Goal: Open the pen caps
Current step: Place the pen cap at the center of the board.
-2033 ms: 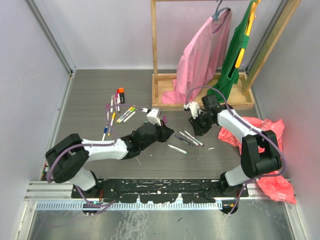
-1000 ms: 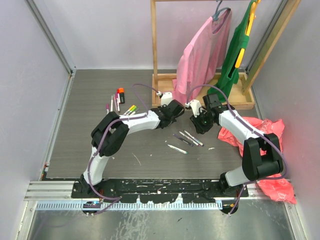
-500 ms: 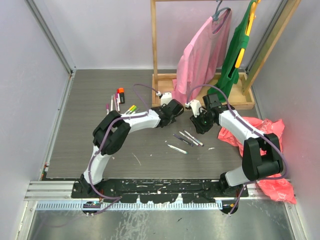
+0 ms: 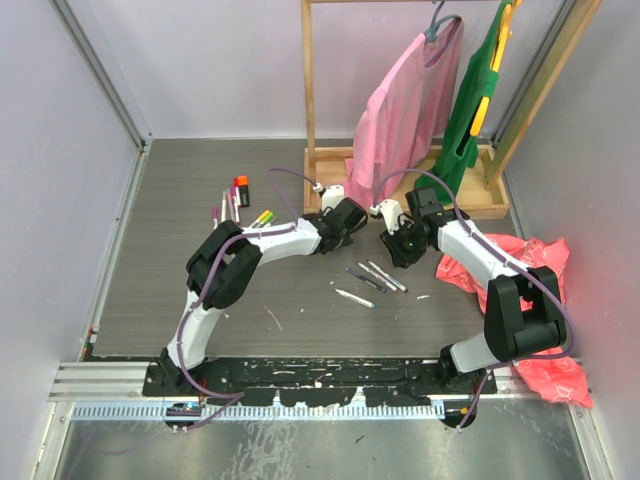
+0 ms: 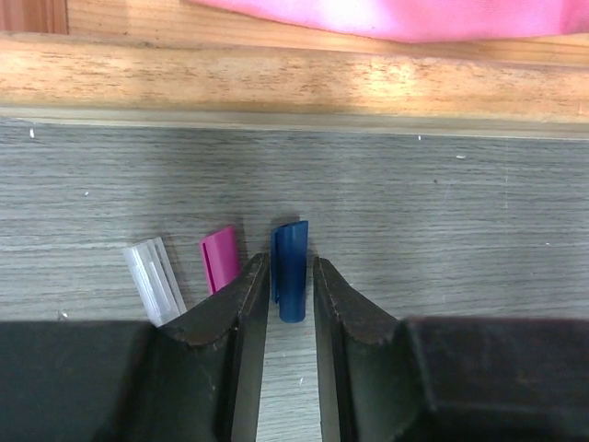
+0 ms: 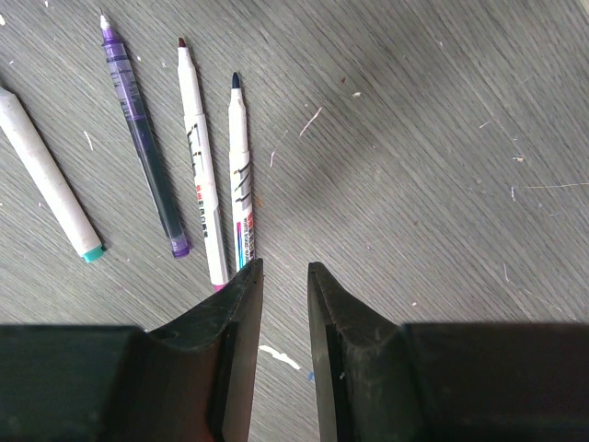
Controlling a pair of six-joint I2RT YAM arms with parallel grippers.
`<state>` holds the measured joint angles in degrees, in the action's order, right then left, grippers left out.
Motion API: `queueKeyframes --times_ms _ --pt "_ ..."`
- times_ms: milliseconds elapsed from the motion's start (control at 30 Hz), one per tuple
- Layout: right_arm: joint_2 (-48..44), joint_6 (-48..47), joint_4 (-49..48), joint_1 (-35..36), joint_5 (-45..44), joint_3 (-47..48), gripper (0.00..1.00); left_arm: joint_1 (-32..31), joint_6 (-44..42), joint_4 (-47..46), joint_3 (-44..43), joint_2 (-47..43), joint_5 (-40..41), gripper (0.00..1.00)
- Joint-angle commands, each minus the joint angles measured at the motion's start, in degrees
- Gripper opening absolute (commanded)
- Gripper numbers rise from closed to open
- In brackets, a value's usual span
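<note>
Pens (image 6: 202, 175) lie nearest, side by side on the grey table (image 4: 160, 290) with their tips bare: a purple-barrelled one (image 6: 143, 147), two white ones, and a thicker white barrel with a teal end (image 6: 51, 175). The right gripper (image 6: 283, 267) hangs just above the near ends of this row. Its jaws are a narrow gap apart with nothing between them, and it touches none of the pens.

Farther back, near the rack, the left gripper (image 5: 285, 262) is low over the table. Its jaws are slightly spread, and a blue cap (image 5: 291, 276) lies flat between the fingertips. The cap seems to rest on the wood grain and not in a pinch, with a sliver of space on its right side. Just beside it to the left lie a pink cap (image 5: 219, 258) and then a clear cap (image 5: 152, 276), all three apart from any barrel. Beyond them runs the wooden rack base (image 5: 276, 78), with the pink garment (image 5: 414, 14) hanging over it.

At the far left of the table a cluster of pens (image 4: 235, 205) and an orange-and-black marker (image 4: 241, 188) lie together; these look capped, though they are small in the top view.

The step in hand appears to be adding the blue cap to the pile of removed caps. Next, the left arm likely has to stay by the rack over the three caps, then close its jaws again.
</note>
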<state>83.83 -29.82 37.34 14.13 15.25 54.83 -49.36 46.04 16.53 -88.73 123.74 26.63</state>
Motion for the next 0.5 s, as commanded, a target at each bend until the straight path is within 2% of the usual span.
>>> queueKeyframes --times_ms 0,300,467 --pt "-2.18 0.15 -1.48 -0.14 -0.04 1.42 0.32 0.31 -0.52 -1.9 -1.38 -2.26 -1.03 0.27" --pt "-2.26 0.07 -1.4 -0.18 0.13 1.44 0.32 0.25 -5.06 -7.5 6.8 -13.24 -4.3 0.34" --pt "-2.28 -0.04 -1.35 -0.2 0.31 1.43 0.32 0.25 -12.44 -8.38 12.47 -20.55 -5.37 0.37"
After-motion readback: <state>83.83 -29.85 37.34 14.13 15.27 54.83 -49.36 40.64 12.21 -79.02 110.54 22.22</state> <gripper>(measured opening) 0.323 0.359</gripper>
